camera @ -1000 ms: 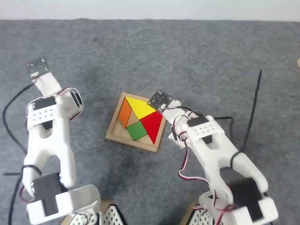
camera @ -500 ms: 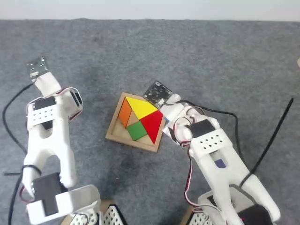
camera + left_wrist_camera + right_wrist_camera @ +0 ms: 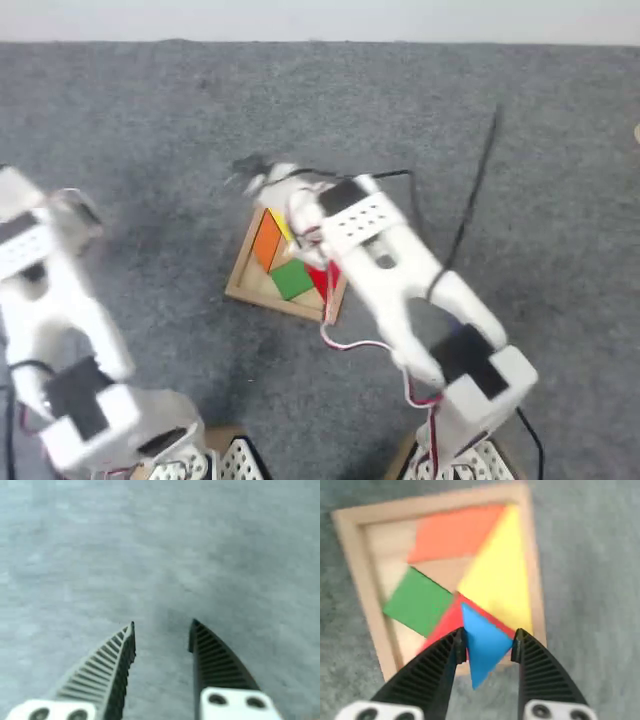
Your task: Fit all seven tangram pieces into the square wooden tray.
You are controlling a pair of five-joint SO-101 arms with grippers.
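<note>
So the right gripper (image 3: 489, 632) has its two jaws clamped on a blue triangle (image 3: 482, 647), one jaw on each side. It's holding it over the wooden tray (image 3: 350, 555), right by where the red piece (image 3: 445, 625) meets the yellow triangle (image 3: 502, 580). Can't tell if the blue one is touching anything underneath.

Also in the tray are an orange piece (image 3: 455, 532) along one wall and a green square (image 3: 417, 602) against the red, with bare wood showing around them.

From above, the right arm (image 3: 390, 260) stretches across the tray. The left arm (image 3: 50, 290) sits well off to the side. The left gripper (image 3: 161, 627) is spread apart with nothing in it, over plain grey carpet (image 3: 150, 540).
</note>
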